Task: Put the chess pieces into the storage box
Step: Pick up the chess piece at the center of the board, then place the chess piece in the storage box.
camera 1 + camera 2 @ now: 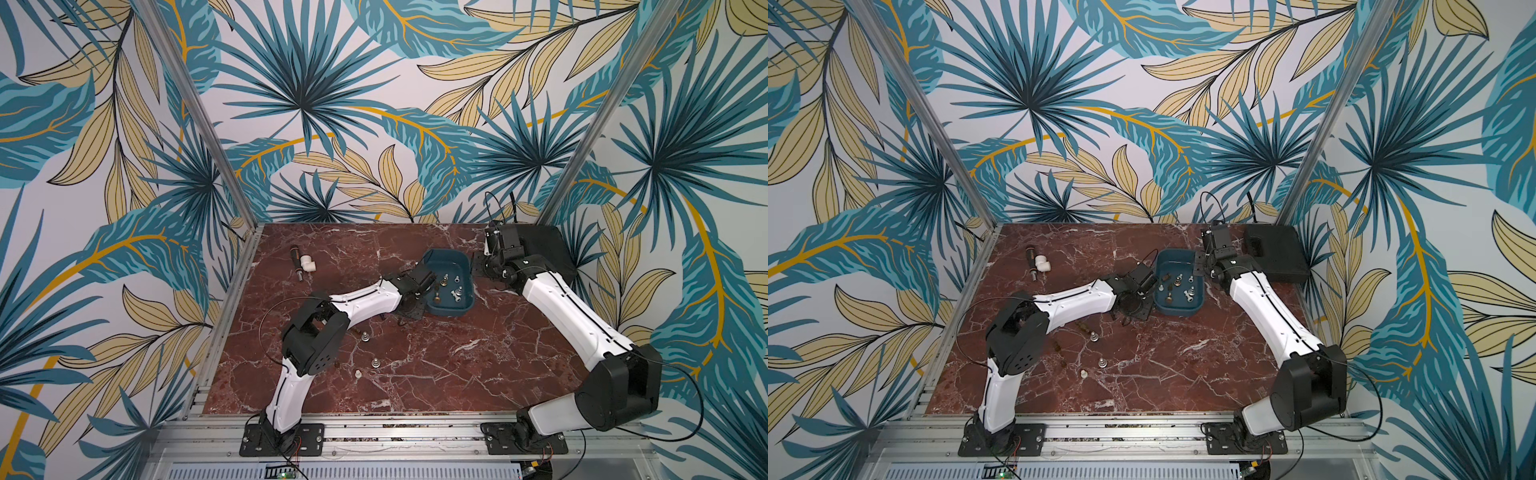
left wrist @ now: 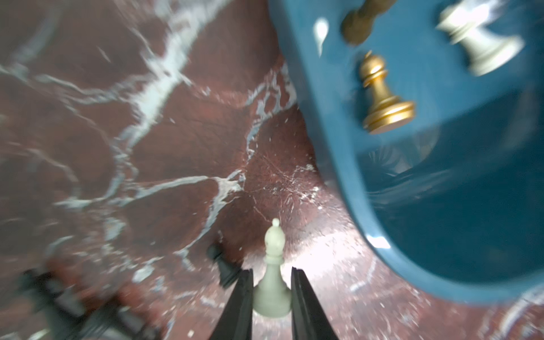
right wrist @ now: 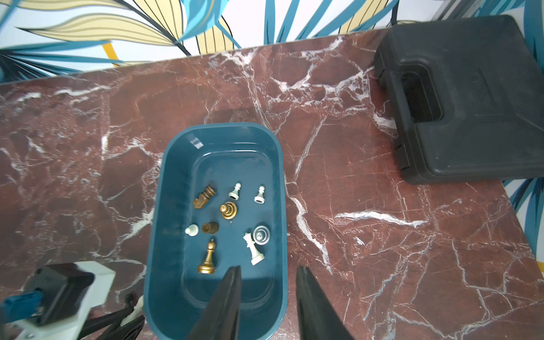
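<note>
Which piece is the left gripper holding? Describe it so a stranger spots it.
Find the teal storage box on the marble table; the left gripper is outside its wall. Between its black fingers is the white bishop, slim with a knob on top, unlike the gold piece inside the box.

Chess pieces (image 3: 229, 210) lie in the storage box (image 3: 164, 182). A bishop (image 2: 272, 265) is just left of it, the hard case (image 3: 471, 117) right of it. More pieces (image 1: 365, 337) stand in front.
</note>
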`<state>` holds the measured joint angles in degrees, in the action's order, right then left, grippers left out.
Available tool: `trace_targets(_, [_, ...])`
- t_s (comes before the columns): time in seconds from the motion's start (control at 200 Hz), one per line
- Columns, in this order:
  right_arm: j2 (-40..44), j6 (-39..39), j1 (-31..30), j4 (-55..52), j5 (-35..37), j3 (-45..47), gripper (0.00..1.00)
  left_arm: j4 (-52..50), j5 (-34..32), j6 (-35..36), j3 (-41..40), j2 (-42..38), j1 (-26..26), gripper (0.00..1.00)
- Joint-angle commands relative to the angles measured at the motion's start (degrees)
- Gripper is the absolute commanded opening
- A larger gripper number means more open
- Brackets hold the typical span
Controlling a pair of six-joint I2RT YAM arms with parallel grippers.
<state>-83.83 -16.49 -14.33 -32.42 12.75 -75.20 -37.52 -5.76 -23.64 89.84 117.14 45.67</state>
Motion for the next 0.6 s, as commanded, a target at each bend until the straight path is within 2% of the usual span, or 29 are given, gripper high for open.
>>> trace_targets(0.0, [2.4,-0.1,0.2,0.5,-1.4,0.0,0.36,-0.3,-2.3,2.0,3.0,-4.5,0.1,0.19])
trace_targets(0.155, [4.2,-0.3,0.2,1.1,-1.7,1.2,0.37,5.2,1.7,5.4,5.3,-1.9,0.1,0.20])
trace_targets(0.255, [4.9,-0.4,0.2,0.8,-2.4,2.2,0.37,5.3,2.1,6.4,10.0,1.2,0.1,0.20])
trace_targets(0.441, [6.6,-0.1,0.2,0.7,-1.9,4.7,0.37,8.1,11.1,8.2,17.0,7.5,0.1,0.22])
trace_targets(0.596, [7.3,-0.1,0.2,0.7,-2.0,5.5,0.37,5.9,13.9,8.8,23.8,13.4,0.5,0.24])
